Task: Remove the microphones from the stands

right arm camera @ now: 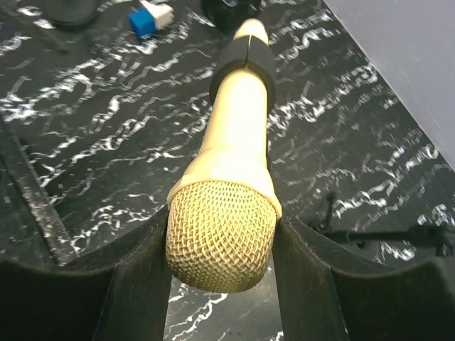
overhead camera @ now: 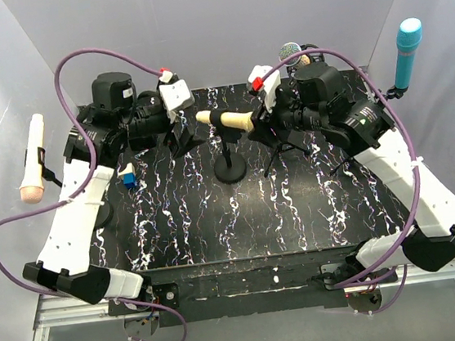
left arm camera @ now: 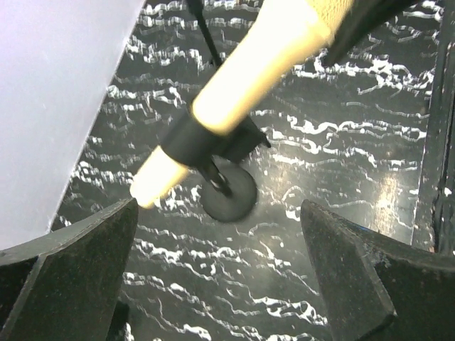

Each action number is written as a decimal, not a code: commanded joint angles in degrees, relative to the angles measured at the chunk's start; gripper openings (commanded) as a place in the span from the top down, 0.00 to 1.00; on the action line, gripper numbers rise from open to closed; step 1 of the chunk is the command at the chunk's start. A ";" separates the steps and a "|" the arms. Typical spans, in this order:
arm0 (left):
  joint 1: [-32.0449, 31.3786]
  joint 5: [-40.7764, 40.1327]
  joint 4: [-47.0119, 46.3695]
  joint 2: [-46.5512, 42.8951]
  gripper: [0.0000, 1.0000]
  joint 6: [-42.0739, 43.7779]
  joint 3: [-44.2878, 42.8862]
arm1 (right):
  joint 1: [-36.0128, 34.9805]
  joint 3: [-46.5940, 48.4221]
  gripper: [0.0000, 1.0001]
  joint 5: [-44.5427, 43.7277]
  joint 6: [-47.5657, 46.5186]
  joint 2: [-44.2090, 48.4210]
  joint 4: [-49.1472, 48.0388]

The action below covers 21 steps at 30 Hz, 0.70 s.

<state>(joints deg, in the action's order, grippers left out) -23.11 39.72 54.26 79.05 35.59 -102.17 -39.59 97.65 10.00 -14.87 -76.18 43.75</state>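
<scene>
A cream microphone [overhead camera: 226,121] lies nearly level in the black clip [left arm camera: 206,138] of a short stand with a round base [overhead camera: 231,170] at the middle of the table. My right gripper [right arm camera: 222,220] is shut on its gold mesh head [right arm camera: 222,241], one finger [right arm camera: 142,270] pressed against each side. The handle runs away from the gripper through the clip [right arm camera: 243,64]. My left gripper [left arm camera: 219,206] hangs open just off the handle's tail end [left arm camera: 153,181], above the stand's base [left arm camera: 229,195], touching nothing.
A white-and-pink microphone [overhead camera: 33,160] hangs at the left wall and a blue one [overhead camera: 407,51] at the right wall. A silver-headed one [overhead camera: 289,51] stands at the back. A small blue-and-white block [overhead camera: 127,178] lies left of the stand. A thin tripod [overhead camera: 279,152] stands under the right arm.
</scene>
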 commanded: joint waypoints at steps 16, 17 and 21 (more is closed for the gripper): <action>-7.46 20.13 9.63 17.80 0.12 4.04 -17.79 | 0.04 -1.41 0.99 18.13 -7.36 3.67 -2.18; -8.26 20.22 10.42 18.59 0.15 4.31 -18.58 | -0.04 -1.49 0.99 18.04 -7.62 3.67 -2.17; -9.49 20.31 10.34 20.71 0.29 4.57 -20.34 | 0.04 -1.58 0.99 17.51 -7.98 3.24 -1.82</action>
<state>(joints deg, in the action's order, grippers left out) -31.59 57.36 63.09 100.12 38.59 -119.02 -39.40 96.47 24.95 -22.70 -74.06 43.88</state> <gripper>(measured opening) 0.775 0.577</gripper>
